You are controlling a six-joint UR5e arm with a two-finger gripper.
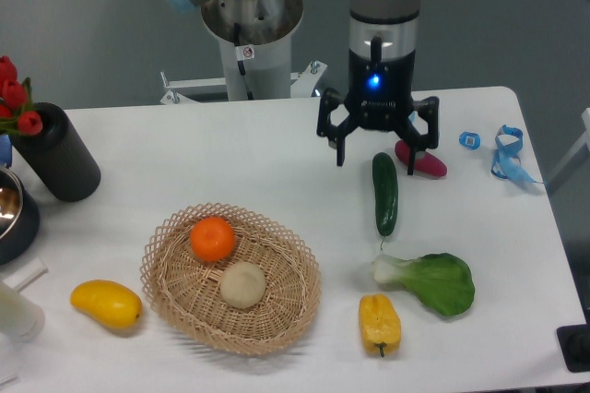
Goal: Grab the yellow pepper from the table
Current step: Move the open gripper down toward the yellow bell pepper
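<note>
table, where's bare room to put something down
Bare table between the black vase and gripper, behind the basket. Crowded on the right: cucumber, bok choy, yellow pepper.

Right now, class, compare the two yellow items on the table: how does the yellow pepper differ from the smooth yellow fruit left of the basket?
The yellow pepper is blocky and lobed, with a stem at its near end; the yellow fruit is a smooth oval with no stem showing. The pepper lies lengthwise toward the camera, right of the basket; the fruit lies crosswise. Both are yellow and rest on the table.
</note>
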